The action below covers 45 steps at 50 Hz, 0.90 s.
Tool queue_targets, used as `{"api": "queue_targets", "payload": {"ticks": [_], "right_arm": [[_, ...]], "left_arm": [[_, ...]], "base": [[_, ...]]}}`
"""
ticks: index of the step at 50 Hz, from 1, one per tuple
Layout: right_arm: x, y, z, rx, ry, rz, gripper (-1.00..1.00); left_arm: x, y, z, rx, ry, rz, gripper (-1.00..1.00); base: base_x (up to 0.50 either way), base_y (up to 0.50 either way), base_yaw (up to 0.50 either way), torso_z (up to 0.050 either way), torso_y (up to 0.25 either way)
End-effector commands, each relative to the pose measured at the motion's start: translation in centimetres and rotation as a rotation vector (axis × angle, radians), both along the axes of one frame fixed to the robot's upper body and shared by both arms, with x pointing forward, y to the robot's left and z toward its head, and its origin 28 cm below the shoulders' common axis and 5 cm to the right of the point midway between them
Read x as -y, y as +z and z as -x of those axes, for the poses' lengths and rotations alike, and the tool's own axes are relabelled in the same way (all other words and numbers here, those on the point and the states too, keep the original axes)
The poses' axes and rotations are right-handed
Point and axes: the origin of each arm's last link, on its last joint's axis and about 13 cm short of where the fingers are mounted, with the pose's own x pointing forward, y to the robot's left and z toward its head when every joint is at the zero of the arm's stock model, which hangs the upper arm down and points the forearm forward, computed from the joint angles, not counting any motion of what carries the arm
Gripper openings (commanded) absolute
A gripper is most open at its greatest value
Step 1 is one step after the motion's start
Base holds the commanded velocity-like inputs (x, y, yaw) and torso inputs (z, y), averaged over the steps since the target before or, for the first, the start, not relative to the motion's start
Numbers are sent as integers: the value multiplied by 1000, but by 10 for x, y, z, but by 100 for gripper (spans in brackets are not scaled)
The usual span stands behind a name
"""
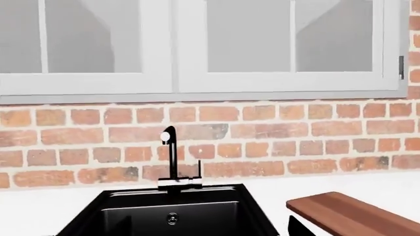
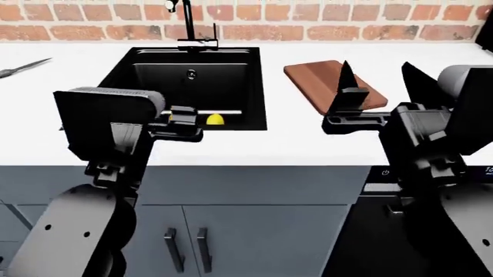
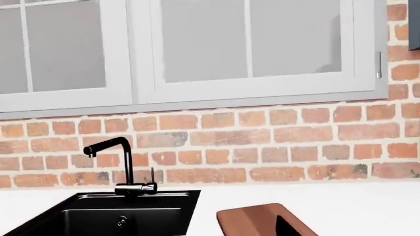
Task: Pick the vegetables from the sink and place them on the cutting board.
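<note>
The left gripper [image 2: 185,122] hangs over the near rim of the black sink [image 2: 254,86]; how wide its jaws stand cannot be told, and no object shows in them. Just beyond and below them, against the basin's near wall, peeks a smooth bright-yellow lemon, only partly visible, its long axis unclear. The left arm is clearly nearer. The right gripper [image 2: 347,92] holds its jaws apart and empty over the reddish-brown cutting board [image 2: 312,74], which lies on the white table [image 2: 69,75] right of the sink.
</note>
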Motion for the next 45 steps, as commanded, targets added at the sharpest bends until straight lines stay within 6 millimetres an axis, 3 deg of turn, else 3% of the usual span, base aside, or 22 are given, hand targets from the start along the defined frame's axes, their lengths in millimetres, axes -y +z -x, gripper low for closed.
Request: {"api": "queue_targets", "payload": {"ticks": [1,8,24,30,35,45], "right_arm": [[4,58,-22,-49,51,-3,100],[0,53,-38,-126,71,37,100],[-5,57,-50,-177,84,75,100],[-1,60,-71,-227,59,102,100],[2,67,-86,-242,32,110,100],[7,72,-92,-233,44,89,100]], "left_arm": [[1,45,-35,-128,-4,-9,100],[-1,49,-52,-178,24,-34,100],[-7,64,-59,-162,77,-65,100],[-8,76,-69,-161,93,-76,100],[-9,84,-79,-159,121,-87,100],[-7,90,-86,-156,136,-105,100]], "base": [[270,465,0,0,0],[269,467,0,0,0],[269,465,0,0,0],[331,433,0,0,0],[443,320,0,0,0],[486,125,0,0,0]]}}
